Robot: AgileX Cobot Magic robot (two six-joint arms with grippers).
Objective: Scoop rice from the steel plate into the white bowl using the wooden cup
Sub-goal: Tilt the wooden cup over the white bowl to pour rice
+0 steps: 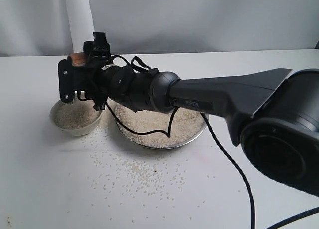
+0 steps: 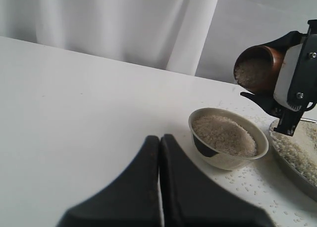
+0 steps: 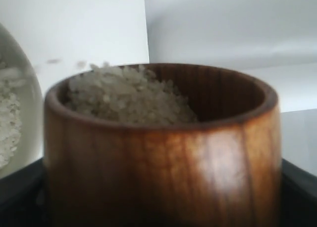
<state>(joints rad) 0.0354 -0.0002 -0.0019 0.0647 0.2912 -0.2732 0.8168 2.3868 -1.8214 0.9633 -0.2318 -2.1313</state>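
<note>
Right gripper point(image 1: 77, 64): jaws clamped on the wooden cup point(image 2: 256, 68), one finger on each side of it. Cup sits right between the jaws, tipped over, mouth pointing away from my wrist. It's loaded; the rice point(image 3: 126, 96) is heaped against the low side of the rim.

White bowl point(image 2: 223, 162) is below the right jaws, just under the cup's mouth, not touching it. It holds a good mound, up near the rim.

Steel plate point(image 1: 164, 145) lies under my right forearm, behind the jaws, beside the bowl. A wide layer of grains is left on it.

Left gripper point(image 2: 159, 153): jaws pressed shut, nothing between them. Bowl is ahead of them and off to one side, apart.

Status, my read: mid-cycle, scoop done, pour into bowl in hand. Right wrist view shows blurred specks past the cup's rim. Could be grains leaving, can't confirm.

Left to do: empty this cup, then more scoops if the plate must be cleared. Loose spilled grains point(image 1: 139, 171) on the table point(image 1: 50, 189) won't be recovered by the cup.
</note>
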